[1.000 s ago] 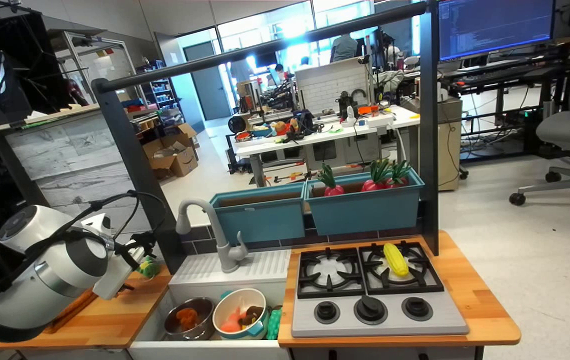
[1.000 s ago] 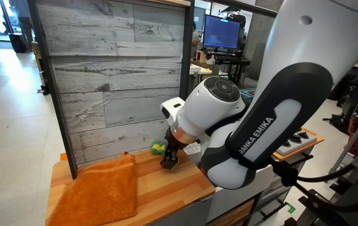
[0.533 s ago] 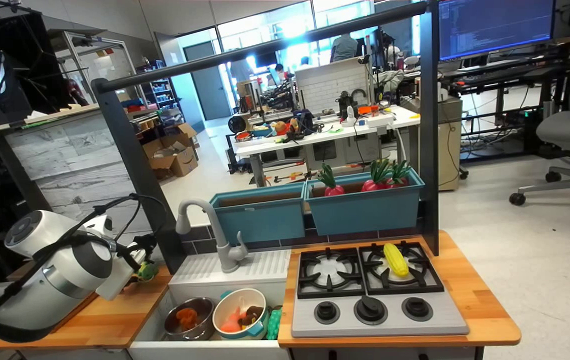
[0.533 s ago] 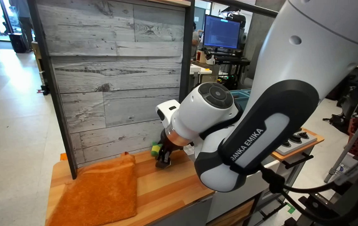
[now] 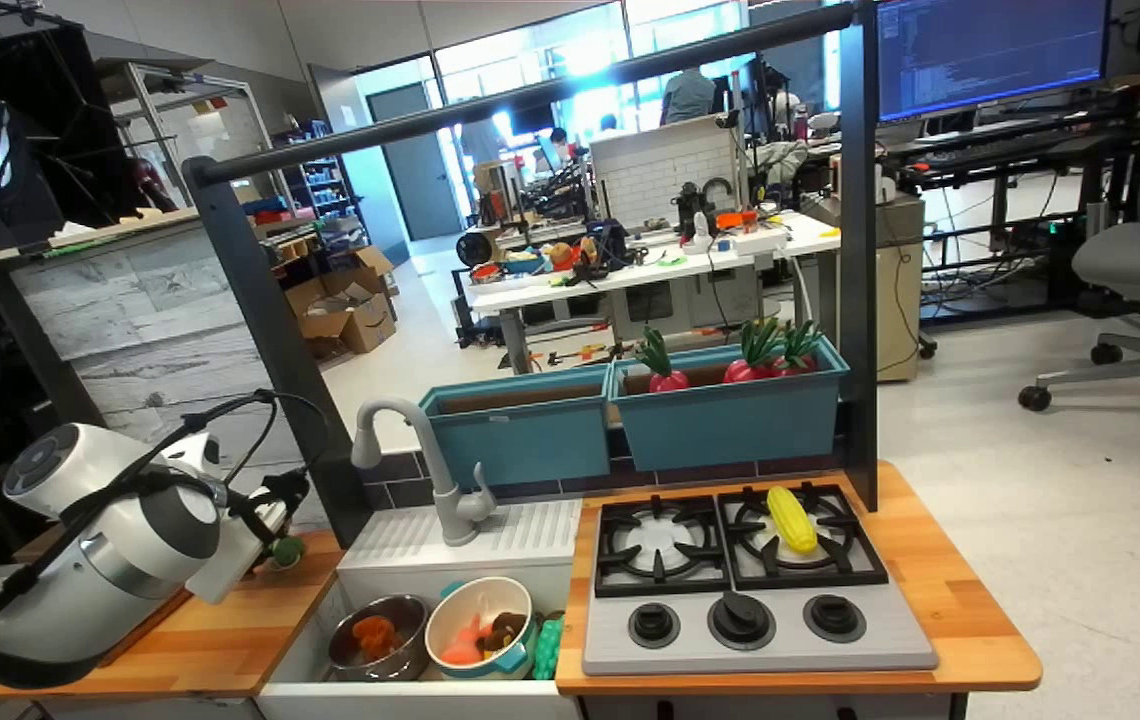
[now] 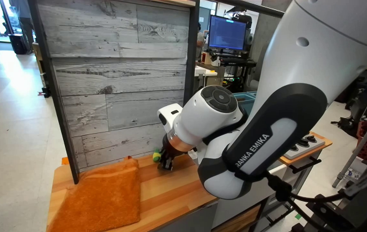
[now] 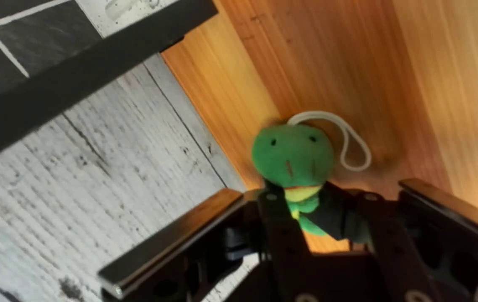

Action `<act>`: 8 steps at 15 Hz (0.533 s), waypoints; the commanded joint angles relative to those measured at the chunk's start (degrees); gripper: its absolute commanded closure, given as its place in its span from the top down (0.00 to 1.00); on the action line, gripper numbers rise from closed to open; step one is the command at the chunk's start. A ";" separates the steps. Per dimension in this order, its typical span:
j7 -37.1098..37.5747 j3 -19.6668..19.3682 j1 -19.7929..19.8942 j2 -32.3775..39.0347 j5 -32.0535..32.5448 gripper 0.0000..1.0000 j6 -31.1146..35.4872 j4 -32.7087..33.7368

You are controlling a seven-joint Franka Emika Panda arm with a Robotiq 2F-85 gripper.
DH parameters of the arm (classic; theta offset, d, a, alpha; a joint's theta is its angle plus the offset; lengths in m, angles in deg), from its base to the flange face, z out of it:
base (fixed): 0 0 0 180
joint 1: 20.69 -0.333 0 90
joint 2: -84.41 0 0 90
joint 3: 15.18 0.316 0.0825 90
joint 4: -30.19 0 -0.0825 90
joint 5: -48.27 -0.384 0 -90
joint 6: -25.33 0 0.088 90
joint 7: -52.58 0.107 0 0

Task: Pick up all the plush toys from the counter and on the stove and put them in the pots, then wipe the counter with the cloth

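Being squeezed by the gripper is one green plush toy; it is being pinched from both sides by the jaws, just under its head. One white loop of string is sticking out by the head. The toy is being held at the counter, near the grey boards; whether the wood is being touched by it cannot be told.

In an exterior view, "RANKA EMIKA" is being shown in white letters on the arm, with the start of the first word being hidden. Lines of writing too small to be read are being shown on a blue screen.

One steel pot and one pale green pot, two pots in all, are standing in the sink. One orange toy is lying in the steel pot. At least one pink-orange toy and one brown toy are lying in the pale green pot. One green thing is lying just beside that pot.

Two burners and three black knobs are being shown on the stove, and one yellow toy is lying on one burner. Two blue-green planters are standing at the back, with three red vegetables being held in one. One orange cloth is lying on the counter, apart from the green plush toy.
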 commanded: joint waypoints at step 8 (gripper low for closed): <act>3.99 -6.32 -2.79 -15.83 0.08 0.04 -8.22 -26.45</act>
